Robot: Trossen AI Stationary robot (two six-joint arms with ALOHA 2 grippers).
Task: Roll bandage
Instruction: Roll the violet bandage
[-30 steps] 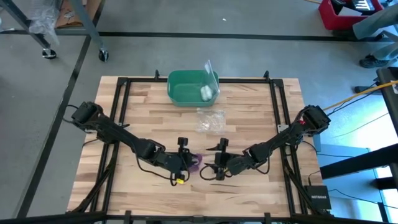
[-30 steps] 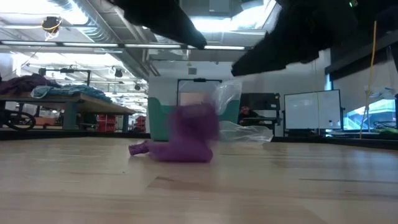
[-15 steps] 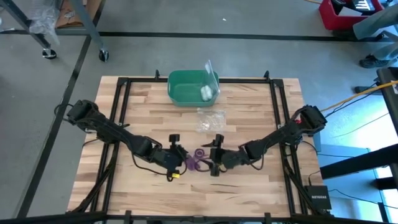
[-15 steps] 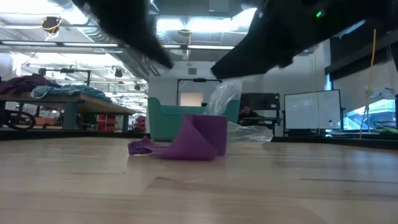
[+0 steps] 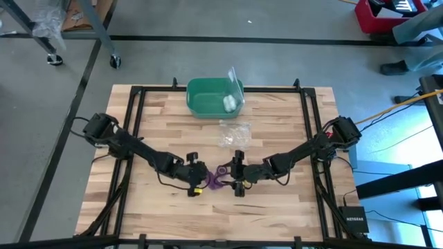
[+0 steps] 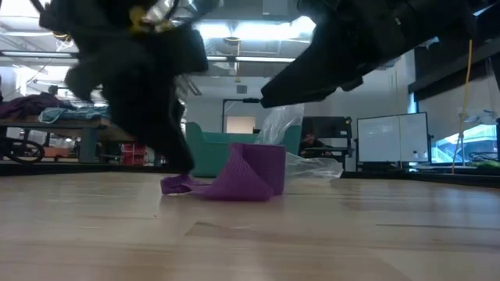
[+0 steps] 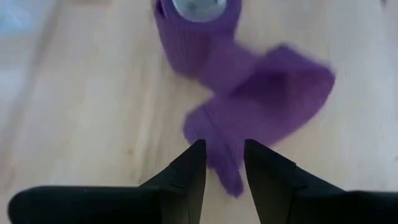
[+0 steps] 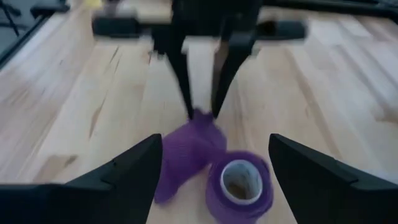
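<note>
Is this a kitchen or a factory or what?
Probably a workshop or robot lab: two robot arms work over a wooden table, the floor is bare and grey, and ceiling lights and a whiteboard show behind.

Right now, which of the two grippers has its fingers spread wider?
The right gripper: its fingers gape wide on either side of the purple bandage roll. The left gripper shows only a narrow gap, poised over the bandage's loose tail.

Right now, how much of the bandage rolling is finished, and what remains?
Partly done: the bandage stands as a roll on the table, but a loose tail lies unrolled beside it. In hand: the left gripper, jaws slightly apart, is at that tail; the right gripper waits open by the roll. Left: winding the tail in.
</note>
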